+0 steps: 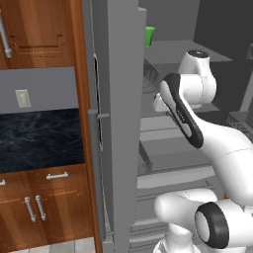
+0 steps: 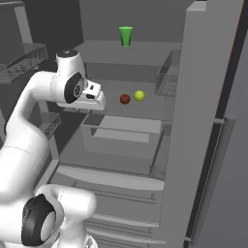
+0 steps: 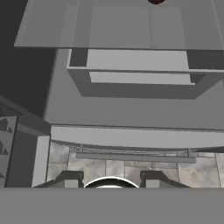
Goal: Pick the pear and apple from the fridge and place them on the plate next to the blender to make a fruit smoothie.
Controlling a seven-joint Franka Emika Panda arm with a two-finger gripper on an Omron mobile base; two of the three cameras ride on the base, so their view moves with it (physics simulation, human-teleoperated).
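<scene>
Fridge (image 2: 203,121) open, pear (image 2: 139,95) and apple (image 2: 125,99) unpicked on shelf; our hand (image 3: 109,180) empty, spread moderately.

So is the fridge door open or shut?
Open. The fridge door stands swung aside, and you can see the apple and pear on a shelf inside.

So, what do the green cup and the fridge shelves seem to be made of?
The cup looks like plastic: one flat bright green, matte, with no glint. The fridge shelves look like clear glass or plastic: plain grey, see-through, without reflections. As everything is rendered, both are only guesses.
</scene>
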